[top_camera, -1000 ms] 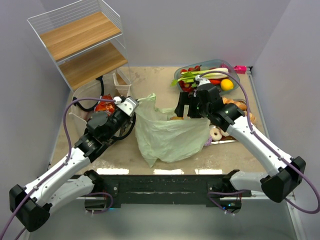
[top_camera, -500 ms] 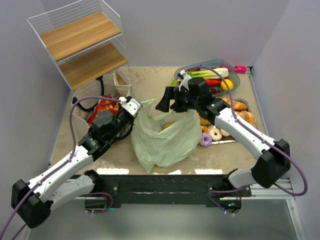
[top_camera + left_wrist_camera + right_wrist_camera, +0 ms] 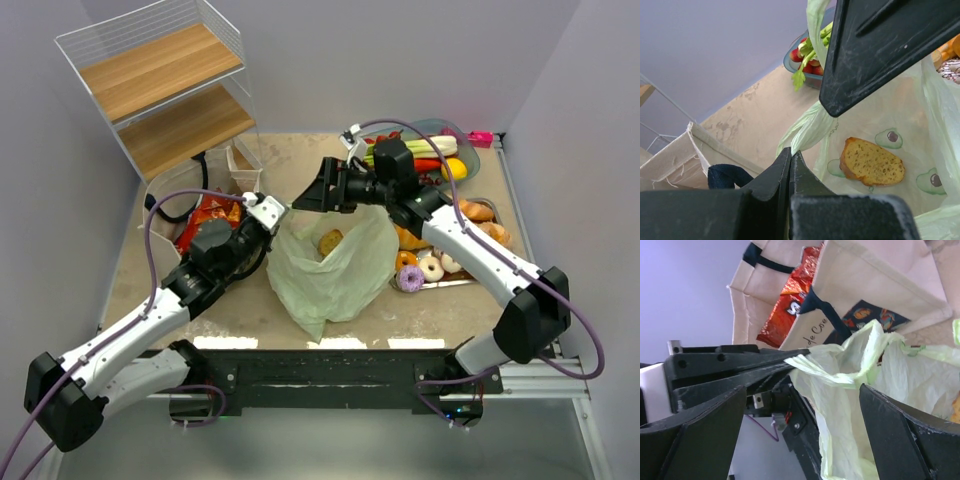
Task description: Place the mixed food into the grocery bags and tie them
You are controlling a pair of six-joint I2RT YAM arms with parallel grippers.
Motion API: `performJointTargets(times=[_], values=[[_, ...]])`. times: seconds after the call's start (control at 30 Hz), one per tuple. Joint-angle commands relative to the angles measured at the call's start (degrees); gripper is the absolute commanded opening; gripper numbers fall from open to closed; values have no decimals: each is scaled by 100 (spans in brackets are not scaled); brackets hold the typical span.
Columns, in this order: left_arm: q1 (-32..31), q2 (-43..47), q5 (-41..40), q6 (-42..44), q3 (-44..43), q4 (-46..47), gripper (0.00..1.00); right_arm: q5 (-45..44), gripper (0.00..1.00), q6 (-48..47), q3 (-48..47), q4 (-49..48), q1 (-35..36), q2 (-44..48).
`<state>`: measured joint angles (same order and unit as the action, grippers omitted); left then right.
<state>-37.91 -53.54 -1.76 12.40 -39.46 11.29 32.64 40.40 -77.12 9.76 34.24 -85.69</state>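
Note:
The pale-green grocery bag [image 3: 335, 275] with avocado prints stands in the middle of the table, its mouth held up. My left gripper [image 3: 283, 213] is shut on the bag's twisted left handle [image 3: 807, 127]; its tips [image 3: 791, 154] meet with the film pinched between them. A bread slice [image 3: 329, 241] lies inside the bag [image 3: 871, 161]. My right gripper [image 3: 318, 195] hangs open over the bag's left rim, its jaws on either side of the bunched handle [image 3: 802, 395]. The beige tote [image 3: 185, 225] holds red snack packets [image 3: 790, 305].
A glass bowl [image 3: 472, 152] at the back right holds leek, strawberries and a lemon. A tray [image 3: 455, 283] by the right arm carries doughnuts and croissants. A wire shelf [image 3: 165, 85] stands at the back left. Grey walls close in both sides.
My right gripper swung left from the tray side across the bag mouth to its left handle. The bag has been drawn upright and open, and the bread slice inside shows.

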Motion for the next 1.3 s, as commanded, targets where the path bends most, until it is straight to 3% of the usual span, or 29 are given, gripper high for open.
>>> performJointTargets(times=[0.0, 0.13, 0.33, 0.43, 0.6, 0.8, 0.9, 1.27], values=[[-15, 116, -237, -133, -105, 321, 0, 348, 99, 696, 609, -368, -5, -45], [-15, 89, -421, -98, -79, 339, 0, 67, 99, 864, 1058, -151, -14, 140], [-15, 37, -334, -80, -61, 357, 0, 330, 99, 908, 1490, 208, -14, 439], [-15, 45, -237, -63, -62, 348, 0, 86, 99, 365, 1192, 918, -14, 772], [-23, 45, -220, -45, -53, 348, 0, -1267, 98, -910, -249, 2177, -145, 984], [-23, 72, -220, -36, -62, 339, 0, -3076, 95, -1991, -1348, 2856, -207, 194], [-15, 89, -246, -10, -62, 330, 0, -3946, 98, -2405, -1656, 2883, -260, -394], [-23, 80, -228, 16, -70, 312, 0, -5180, 99, -3327, -3229, 2557, -383, -2469]])
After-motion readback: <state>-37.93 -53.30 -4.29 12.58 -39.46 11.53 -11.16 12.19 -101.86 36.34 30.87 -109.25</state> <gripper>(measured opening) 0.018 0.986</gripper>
